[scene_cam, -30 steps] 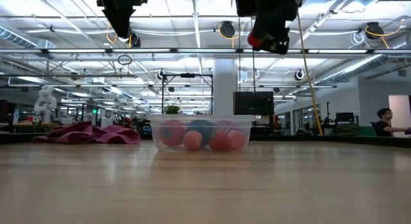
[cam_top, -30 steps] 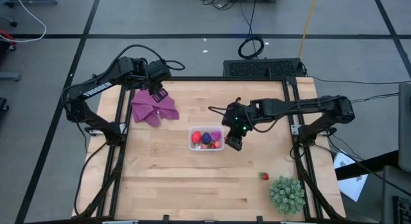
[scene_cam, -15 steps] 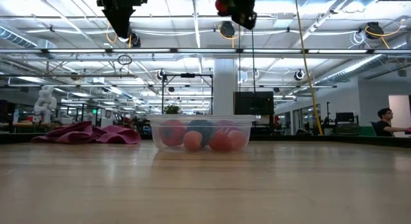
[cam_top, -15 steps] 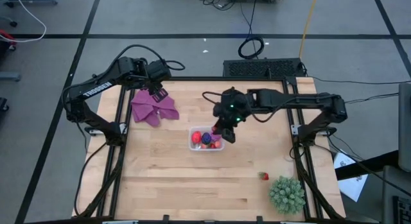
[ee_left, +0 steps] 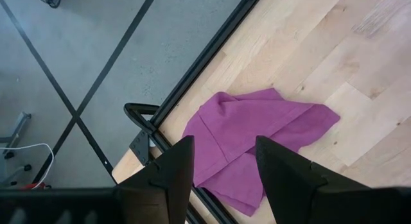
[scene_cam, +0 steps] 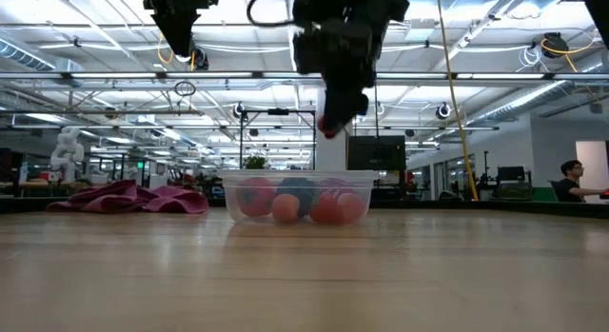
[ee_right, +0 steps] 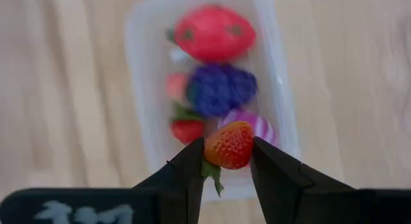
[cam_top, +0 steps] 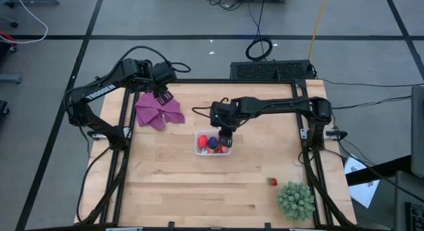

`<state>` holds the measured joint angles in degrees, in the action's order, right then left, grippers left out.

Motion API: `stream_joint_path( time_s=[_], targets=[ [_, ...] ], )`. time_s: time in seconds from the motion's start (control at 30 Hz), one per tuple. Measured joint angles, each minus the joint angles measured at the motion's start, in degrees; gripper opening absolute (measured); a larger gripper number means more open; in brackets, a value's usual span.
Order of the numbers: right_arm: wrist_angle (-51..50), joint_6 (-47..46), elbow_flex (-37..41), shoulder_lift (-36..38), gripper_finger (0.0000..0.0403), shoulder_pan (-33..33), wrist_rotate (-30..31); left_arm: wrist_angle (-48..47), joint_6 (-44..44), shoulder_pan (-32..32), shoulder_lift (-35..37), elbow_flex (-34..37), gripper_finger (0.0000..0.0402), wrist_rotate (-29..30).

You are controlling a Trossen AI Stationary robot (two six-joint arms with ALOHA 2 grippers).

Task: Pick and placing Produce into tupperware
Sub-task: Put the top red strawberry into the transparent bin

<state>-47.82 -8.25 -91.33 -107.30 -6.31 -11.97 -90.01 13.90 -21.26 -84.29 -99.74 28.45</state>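
The clear tupperware [cam_top: 212, 143] sits mid-table, also seen in the low view [scene_cam: 298, 197] and the right wrist view [ee_right: 212, 89]. It holds several toy fruits: a red one [ee_right: 214, 33], a dark blue-purple one [ee_right: 220, 89], a striped magenta one [ee_right: 253, 126]. My right gripper [cam_top: 225, 136] hovers above the tub's right part, shut on a toy strawberry [ee_right: 229, 146]. Another strawberry [cam_top: 271, 182] lies on the table near the green plant. My left gripper [ee_left: 221, 160] is open, high over the purple cloth [ee_left: 257, 134] at the far left. My right gripper pinches the toy strawberry by its red sides [ee_right: 225, 147] between the two fingers, coming from above and pointing down. The fruit is lifted clear above the tub, and its green leaf end [ee_right: 212, 172] points back toward the wrist.
A green spiky plant [cam_top: 295, 200] stands at the near right corner. The purple cloth [cam_top: 159, 110] lies crumpled at the far left. Bare wood stretches across the near half of the table. A person [scene_cam: 571, 175] sits far off in the room.
My right gripper has carried the strawberry toward the table's left, from right of the tub to above it, and in the low view has come lower toward the tub. The tub and its fruits have kept still.
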Motion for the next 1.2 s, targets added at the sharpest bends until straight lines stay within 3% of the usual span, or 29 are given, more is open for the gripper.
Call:
stream_joint_path(
  time_s=[0.6,1.2],
  targets=[
    [0.76,0.15,1.37,-2.07,0.0109,3.98,3.19,0.01,0.06,0.01,-0.01,0.00,0.0172,0.00],
    [3.98,0.70,3.65,-2.81,0.0109,3.70,3.19,-0.01,0.24,0.01,-0.01,0.00,0.0173,0.00]
  ],
)
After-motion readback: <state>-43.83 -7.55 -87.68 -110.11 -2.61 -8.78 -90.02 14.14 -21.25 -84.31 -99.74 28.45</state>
